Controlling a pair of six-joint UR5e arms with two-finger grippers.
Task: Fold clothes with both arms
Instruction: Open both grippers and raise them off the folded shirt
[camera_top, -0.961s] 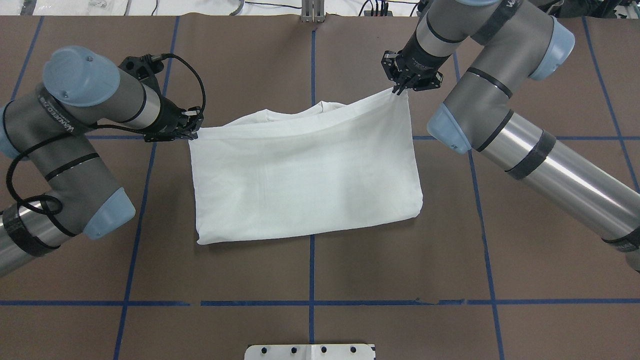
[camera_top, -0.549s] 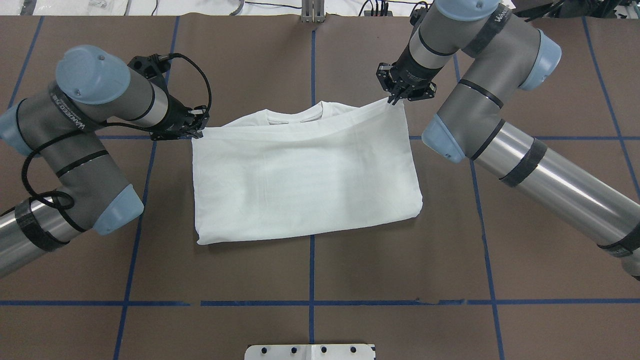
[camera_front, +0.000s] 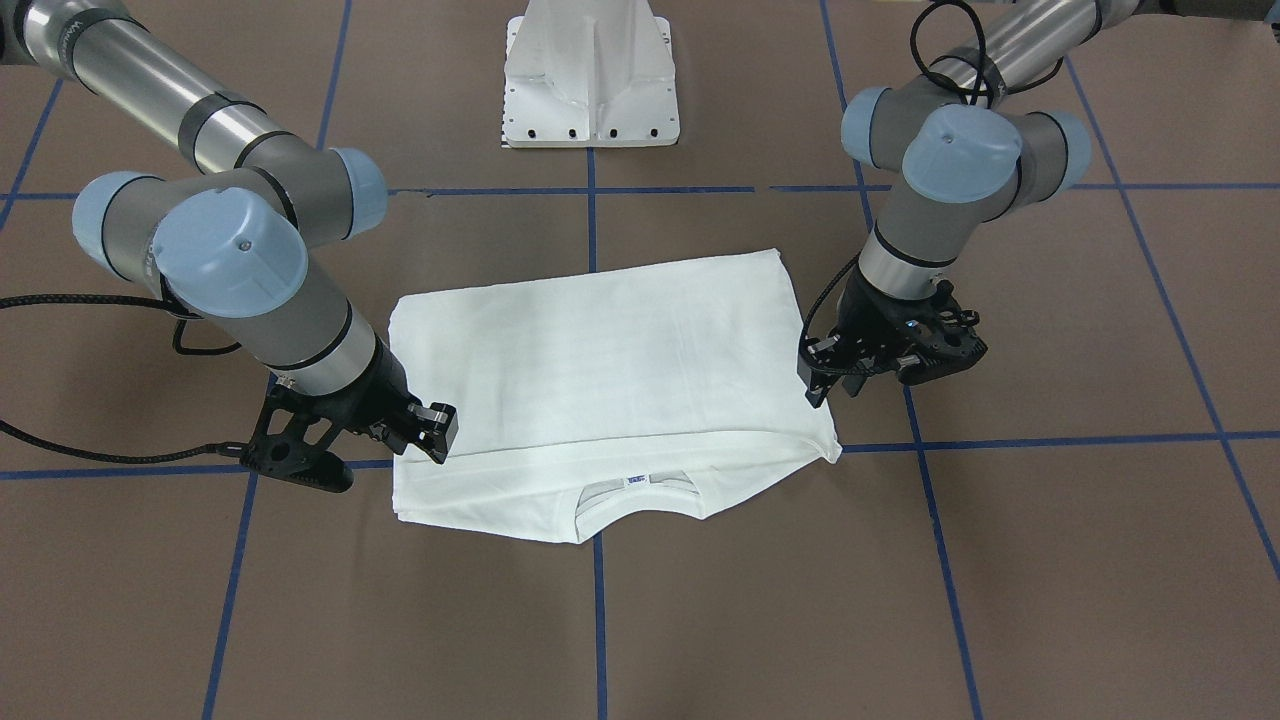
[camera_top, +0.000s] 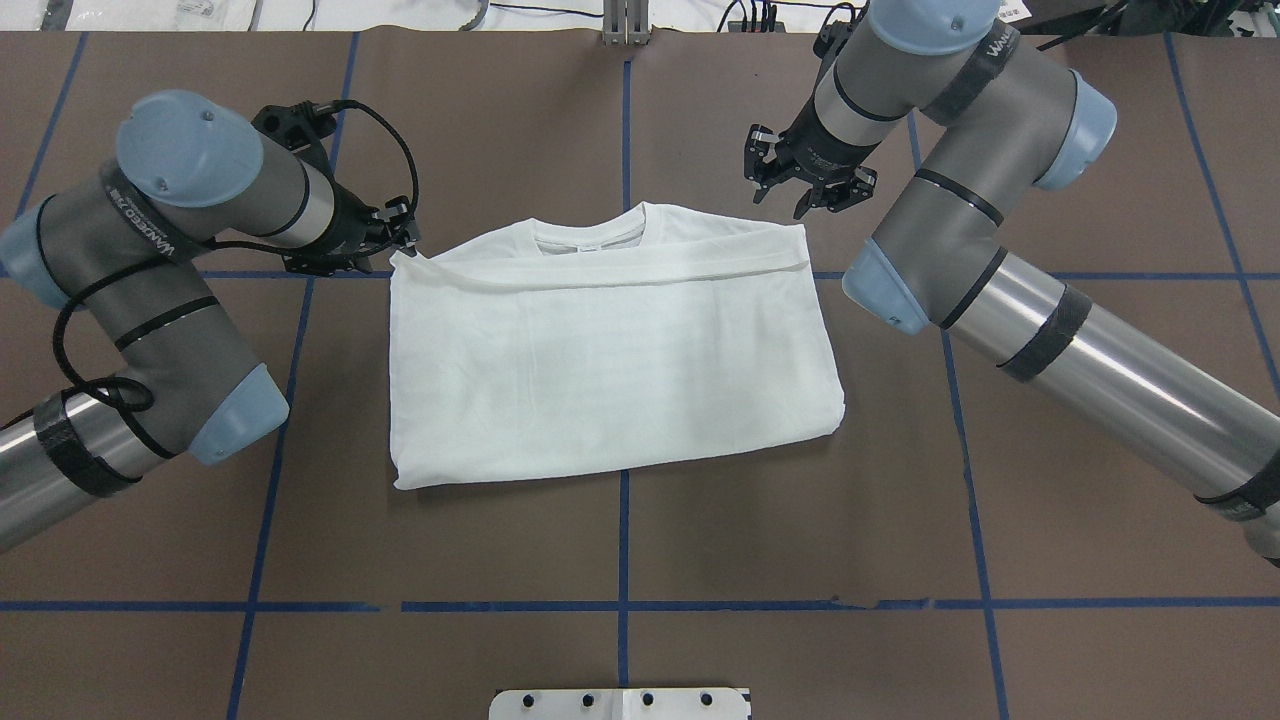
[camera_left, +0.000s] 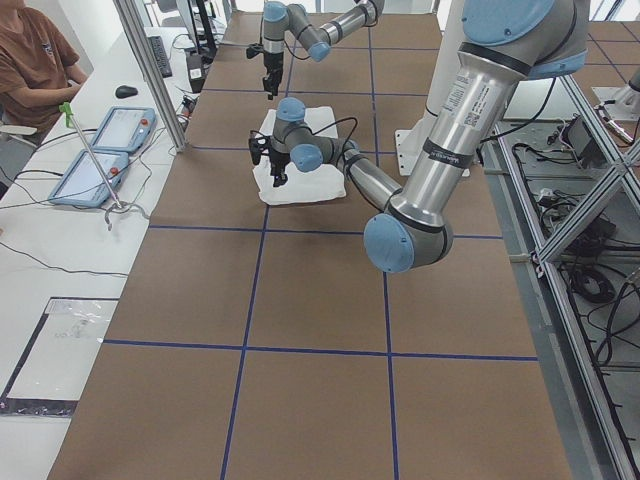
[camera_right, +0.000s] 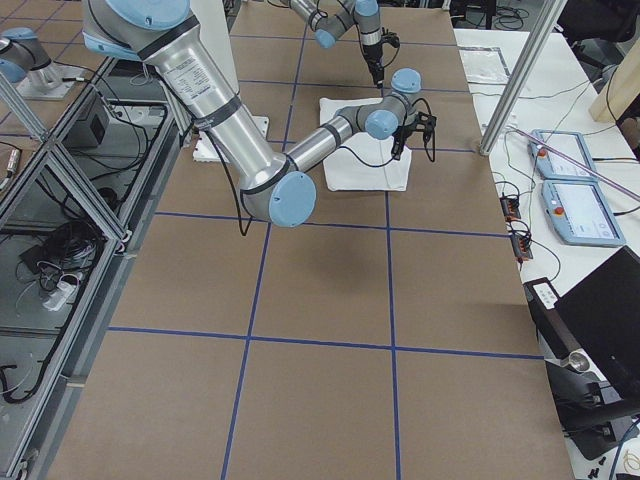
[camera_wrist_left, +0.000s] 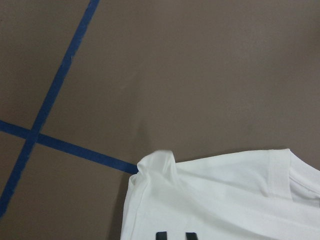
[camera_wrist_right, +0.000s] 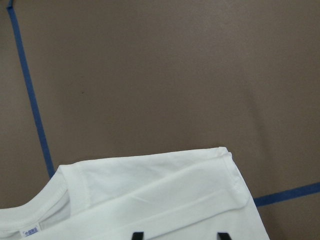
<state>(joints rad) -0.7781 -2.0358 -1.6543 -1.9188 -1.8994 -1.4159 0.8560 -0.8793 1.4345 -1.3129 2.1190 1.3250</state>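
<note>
The white shirt (camera_top: 610, 370) lies folded flat at mid-table, collar (camera_top: 590, 235) at the far edge, its small tag (camera_front: 635, 481) showing in the front-facing view. My left gripper (camera_top: 402, 238) hovers at the shirt's far left corner (camera_wrist_left: 155, 162), which lies loose with a small pinched peak. Its fingertips (camera_wrist_left: 161, 235) stand a little apart, open. Just beyond the far right corner (camera_wrist_right: 225, 155) hangs my right gripper (camera_top: 785, 203), fingers a little apart and holding nothing. The folded top layer's hem (camera_top: 640, 270) rests across the chest below the collar.
The brown table (camera_top: 620, 540) is marked with blue tape lines. The white pedestal base (camera_front: 590, 75) stands at the robot's side. A person (camera_left: 30, 60) sits at a side desk with tablets (camera_left: 100, 150) beyond the far edge.
Both grippers let go of the shirt's far corners and sank slightly. The raised edge dropped flat onto the shirt.
</note>
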